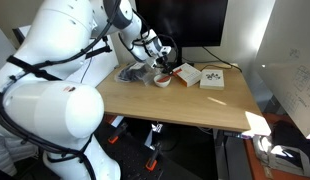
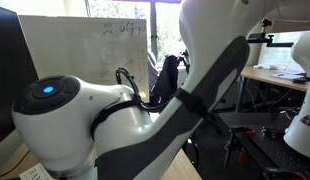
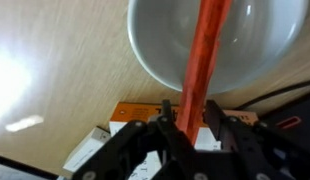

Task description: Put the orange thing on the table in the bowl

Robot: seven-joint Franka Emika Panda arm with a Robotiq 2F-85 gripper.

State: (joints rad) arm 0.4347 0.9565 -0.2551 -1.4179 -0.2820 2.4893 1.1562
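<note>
Releasing the orange thing (image 3: 200, 60) at its lower end, the gripper (image 3: 191, 116) has its fingers (image 3: 219, 128) easing open around the stick. The stick runs up across the white bowl (image 3: 155, 50), its far end over the bowl's inside (whether it touches the bottom, I cannot tell). In an exterior view the gripper (image 1: 160, 61) hangs just above the bowl (image 1: 162, 81) on the table (image 1: 185, 106), and a flat white box (image 1: 187, 73) lies just beside the bowl.

Office or lab, scribbled whiteboard (image 2: 85, 50), dark monitor (image 1: 195, 22), wooden desk (image 1: 185, 105)
</note>
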